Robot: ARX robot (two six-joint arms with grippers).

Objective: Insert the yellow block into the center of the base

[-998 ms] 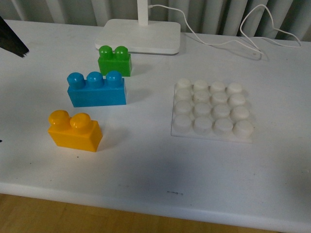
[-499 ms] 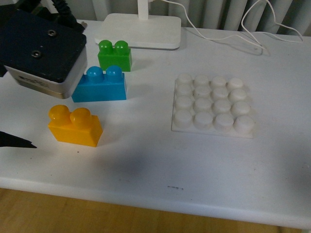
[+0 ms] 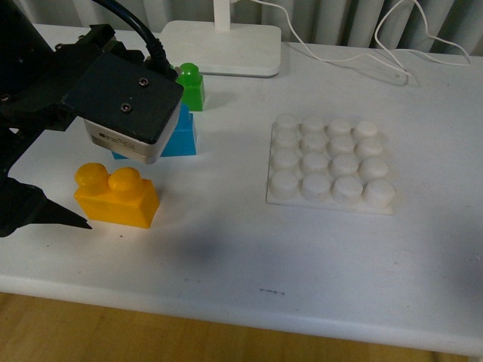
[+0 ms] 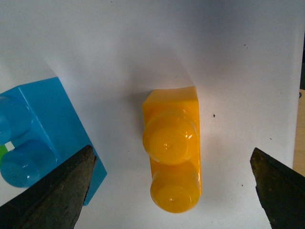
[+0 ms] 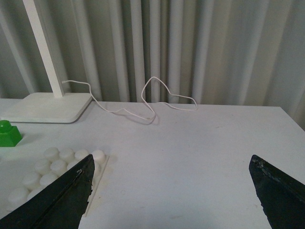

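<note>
White table [image 3: 226, 264]. Left gripper [image 4: 171, 152] hangs over its left side, jaws spread wide. Right gripper [image 5: 170, 164] is also spread. Base [image 3: 330, 162] lies flat on the right. Blue brick [image 3: 185, 136] is left of it. Yellow block [image 3: 117, 194] sits on the table just in front of the blue brick, well apart from the base, between the left fingers and untouched.

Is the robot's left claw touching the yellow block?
Apart. The left wrist view shows bare table between the yellow block and both open fingers of the left gripper.
</note>
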